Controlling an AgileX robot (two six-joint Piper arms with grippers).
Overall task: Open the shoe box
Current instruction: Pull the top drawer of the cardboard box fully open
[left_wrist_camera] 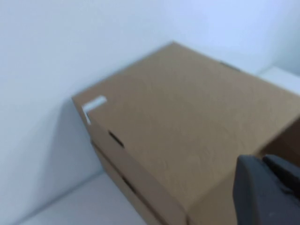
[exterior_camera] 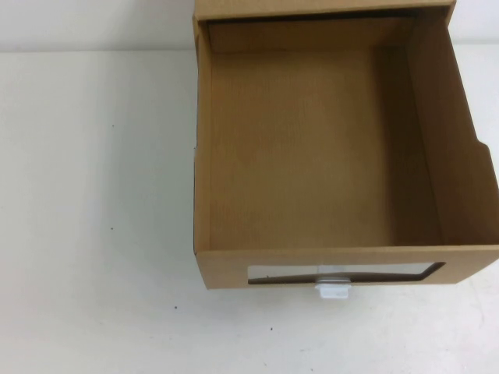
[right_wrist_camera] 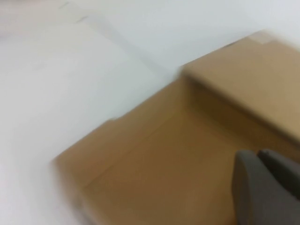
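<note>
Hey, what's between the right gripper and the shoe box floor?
Nothing: in the right wrist view the shut right gripper hangs over the bare shoe box floor. The left gripper is near the box's outer shell.

White table (exterior_camera: 93,234) — pale wall (exterior_camera: 93,23) behind

Bare lab-like bench (nothing homely), plain white tabletop (exterior_camera: 93,195)
</note>
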